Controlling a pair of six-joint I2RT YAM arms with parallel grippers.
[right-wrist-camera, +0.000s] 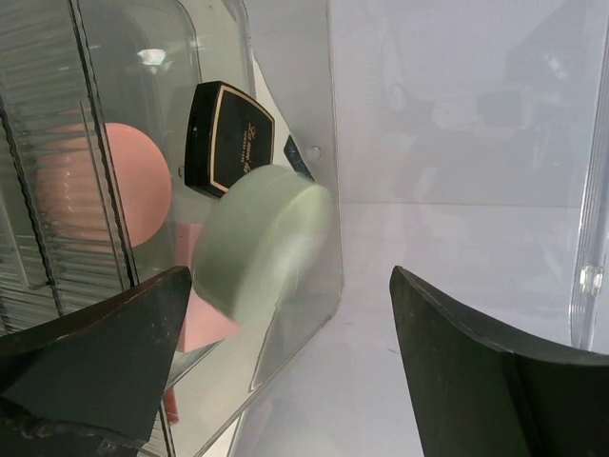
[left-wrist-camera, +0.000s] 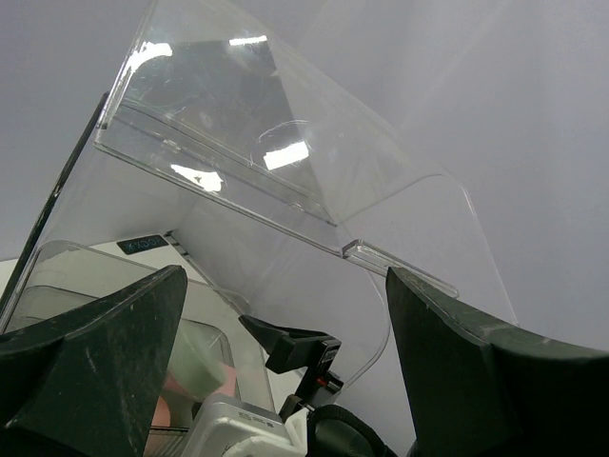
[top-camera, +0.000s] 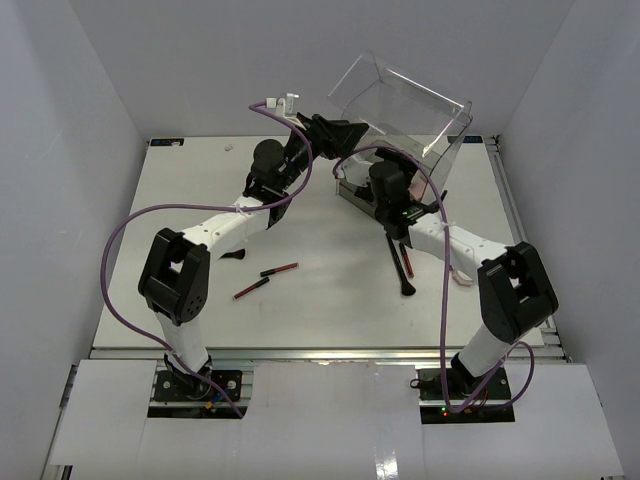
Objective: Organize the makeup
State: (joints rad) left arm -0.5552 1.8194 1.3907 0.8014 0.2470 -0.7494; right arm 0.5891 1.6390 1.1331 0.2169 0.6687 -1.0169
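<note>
The makeup is split. A round pink compact [right-wrist-camera: 133, 181], a small black compact [right-wrist-camera: 228, 138], a pale green compact [right-wrist-camera: 257, 238] and a flat pink square [right-wrist-camera: 205, 324] lie inside the clear drawer box [top-camera: 400, 100], which stands tilted at the back. Three red and black pencils [top-camera: 279, 269] and black-handled brushes [top-camera: 400, 265] lie on the table. My right gripper [right-wrist-camera: 288, 271] is open beside the box's clear wall. My left gripper [left-wrist-camera: 285, 271] is open at the box's upper part [top-camera: 345, 132], with a clear panel edge between its fingers.
A small black piece [top-camera: 232, 258] lies near the left arm's elbow. White walls close in the table [top-camera: 200, 200] on three sides. Purple cables [top-camera: 120, 240] loop off both arms. The right arm's wrist [left-wrist-camera: 295, 347] shows low in the left wrist view.
</note>
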